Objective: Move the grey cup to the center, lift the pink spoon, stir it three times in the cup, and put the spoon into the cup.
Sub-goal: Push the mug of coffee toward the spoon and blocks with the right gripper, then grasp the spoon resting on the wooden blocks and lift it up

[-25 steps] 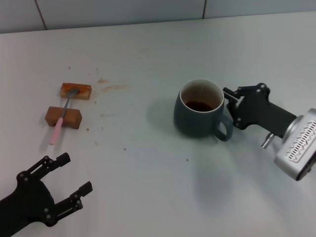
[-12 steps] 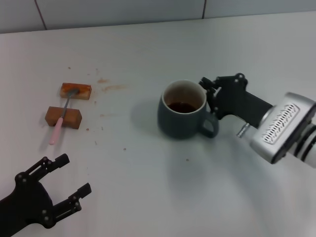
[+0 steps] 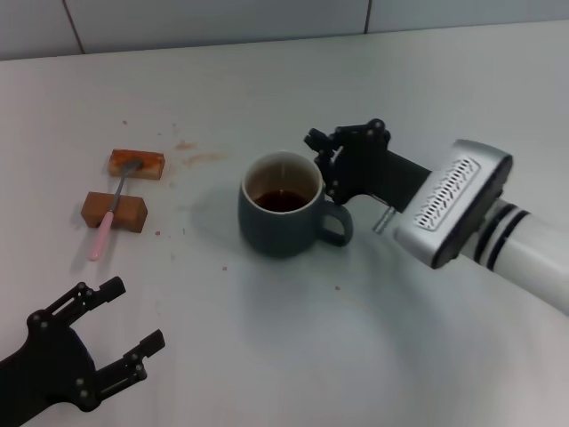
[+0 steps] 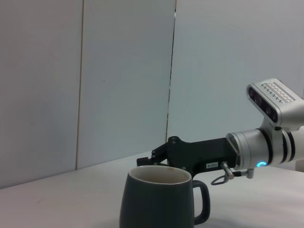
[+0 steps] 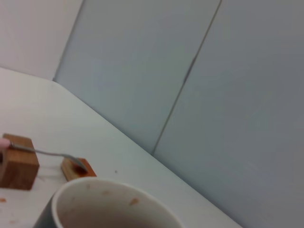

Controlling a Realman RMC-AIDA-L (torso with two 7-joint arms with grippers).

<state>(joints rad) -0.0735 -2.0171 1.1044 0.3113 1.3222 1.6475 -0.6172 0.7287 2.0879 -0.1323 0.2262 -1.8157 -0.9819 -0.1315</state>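
Pushed leftward since a second ago, the rounded dark blue-grey ceramic mug (image 3: 280,216) stands mid-table on the pale, brown-speckled tabletop (image 3: 267,338) below grey wall panels (image 4: 123,80), the right gripper (image 3: 327,165) against its handle side, fingers closed, the left gripper (image 3: 133,329) spread open, parked well apart.

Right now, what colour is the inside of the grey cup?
Pale cream inside the grey cup, above dark brown liquid; head view shows it best.
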